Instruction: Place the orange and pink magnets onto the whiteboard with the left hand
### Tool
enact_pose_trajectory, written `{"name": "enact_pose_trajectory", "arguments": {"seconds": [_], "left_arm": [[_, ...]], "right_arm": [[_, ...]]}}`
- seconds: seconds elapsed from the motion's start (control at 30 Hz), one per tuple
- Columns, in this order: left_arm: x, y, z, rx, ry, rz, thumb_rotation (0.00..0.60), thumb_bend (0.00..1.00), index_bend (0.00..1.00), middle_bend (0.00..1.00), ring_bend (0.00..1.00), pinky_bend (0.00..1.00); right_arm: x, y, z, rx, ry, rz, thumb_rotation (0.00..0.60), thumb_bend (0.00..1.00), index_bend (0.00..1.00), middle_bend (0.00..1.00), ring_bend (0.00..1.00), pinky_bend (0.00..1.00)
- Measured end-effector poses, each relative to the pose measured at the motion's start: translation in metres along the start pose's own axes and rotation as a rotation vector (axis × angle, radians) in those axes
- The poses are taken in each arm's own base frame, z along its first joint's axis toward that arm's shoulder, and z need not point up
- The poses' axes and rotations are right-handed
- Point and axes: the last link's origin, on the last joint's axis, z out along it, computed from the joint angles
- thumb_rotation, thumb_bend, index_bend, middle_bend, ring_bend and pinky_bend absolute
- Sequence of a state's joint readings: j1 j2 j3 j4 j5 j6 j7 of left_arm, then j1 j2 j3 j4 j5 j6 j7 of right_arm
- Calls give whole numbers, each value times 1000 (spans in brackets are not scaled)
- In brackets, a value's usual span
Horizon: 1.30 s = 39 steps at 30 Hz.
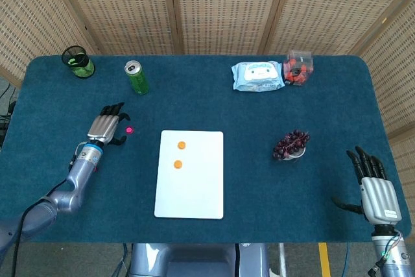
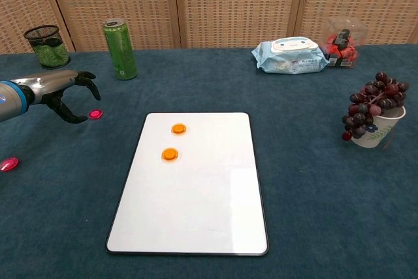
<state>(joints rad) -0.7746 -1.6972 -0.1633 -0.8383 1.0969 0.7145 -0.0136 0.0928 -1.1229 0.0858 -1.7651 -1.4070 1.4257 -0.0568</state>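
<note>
Woven brown screens are standing behind my blue desk (image 1: pixel 259 173). I am holding my left robot hand (image 1: pixel 107 125) low over the desk with its fingers spread and a little curled, and it is holding nothing. It is pointing at one pink magnet (image 2: pixel 95 114), which is lying just beside my fingertips (image 2: pixel 83 117) on the cloth. I think they are not touching yet, but the view is too small to be sure.

Two orange magnets (image 2: pixel 178 128) are already sitting on the whiteboard (image 1: pixel 194 192), near its top. Another pink magnet (image 2: pixel 8 164) is lying near the desk's left edge, well apart from the board. So I think the orange part is done and the pink part is not.

My right robot hand (image 1: pixel 375 183) is held open above the near right side of the desk, holding nothing.

Things could go wrong now. This magnet is small, flat and smooth, so my fingers may slide over it and push it away. If I am pressing too hard, it could flip or skid toward the green can (image 1: pixel 137 76). When I am bringing it to the board, it may snap down early near the edge, or bump an orange one out of place.
</note>
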Motion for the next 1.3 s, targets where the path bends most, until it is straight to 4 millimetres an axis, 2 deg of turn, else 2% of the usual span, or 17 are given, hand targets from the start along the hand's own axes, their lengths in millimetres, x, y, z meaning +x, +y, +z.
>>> {"name": "enact_pose_trajectory", "arguments": {"seconds": [0.23, 0.8, 1.03, 1.3], "left_arm": [[-3, 2, 5, 10, 6, -2, 600, 356, 377, 0, 0, 0], [-12, 11, 15, 12, 1, -2, 600, 357, 404, 0, 0, 0], [-14, 10, 16, 25, 5, 3, 600, 360, 588, 0, 0, 0], [-9, 5, 15, 36, 21, 2, 600, 363, 616, 0, 0, 0]], "right_arm": [[0, 0, 0, -1, 0, 1, 600, 2, 0, 0, 0, 0], [0, 0, 0, -1, -1, 3, 600, 2, 0, 0, 0, 0], [0, 0, 0, -1, -2, 4, 600, 2, 0, 0, 0, 0], [0, 0, 0, -1, -2, 3, 600, 2, 0, 0, 0, 0]]}}
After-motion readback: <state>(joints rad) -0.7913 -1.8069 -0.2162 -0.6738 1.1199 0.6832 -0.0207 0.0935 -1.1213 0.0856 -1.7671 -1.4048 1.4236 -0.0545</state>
